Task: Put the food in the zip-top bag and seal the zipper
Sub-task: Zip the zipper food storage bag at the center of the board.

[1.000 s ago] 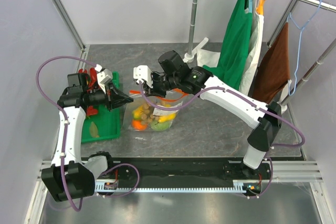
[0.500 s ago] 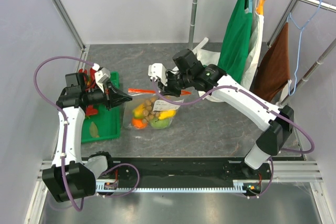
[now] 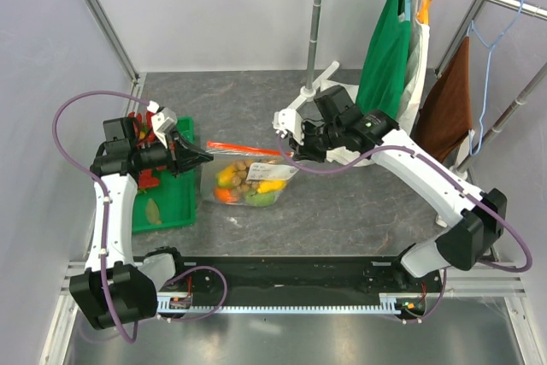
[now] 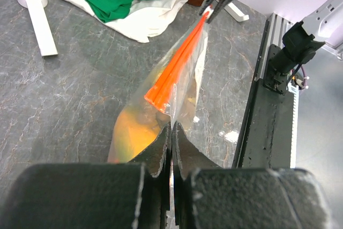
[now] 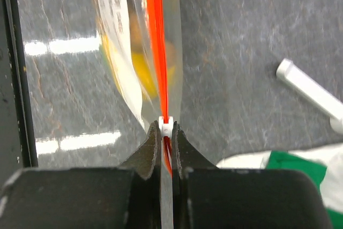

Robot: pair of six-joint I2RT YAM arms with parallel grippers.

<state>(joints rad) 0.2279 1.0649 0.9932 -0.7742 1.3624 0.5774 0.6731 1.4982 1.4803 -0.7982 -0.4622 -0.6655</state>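
Note:
The clear zip-top bag (image 3: pixel 249 184) lies on the table with food (image 3: pixel 248 185) inside: yellow, orange, green and tan-brown pieces. Its red-orange zipper (image 3: pixel 248 148) is stretched taut between both grippers. My left gripper (image 3: pixel 208 158) is shut on the bag's left corner, seen close in the left wrist view as gripper (image 4: pixel 171 128), bag (image 4: pixel 188 87) and zipper (image 4: pixel 179 65). My right gripper (image 3: pixel 289 150) is shut on the zipper's white slider (image 5: pixel 166 127) at the right end; the right wrist view shows that gripper (image 5: pixel 166 129), the zipper (image 5: pixel 156 46) and the bag's white label (image 5: pixel 115 36).
A flat green tray (image 3: pixel 171 211) lies left of the bag under my left arm, with a red toy (image 3: pixel 149 179) on it. A white cloth bag (image 3: pixel 342 96), a white stand foot (image 3: pixel 318 83) and hanging green and brown cloths (image 3: pixel 385 57) stand at the back right.
My right gripper has slid rightward along the zipper, from near the left end to the right end. The bag now lies flatter. The left gripper has held its place.

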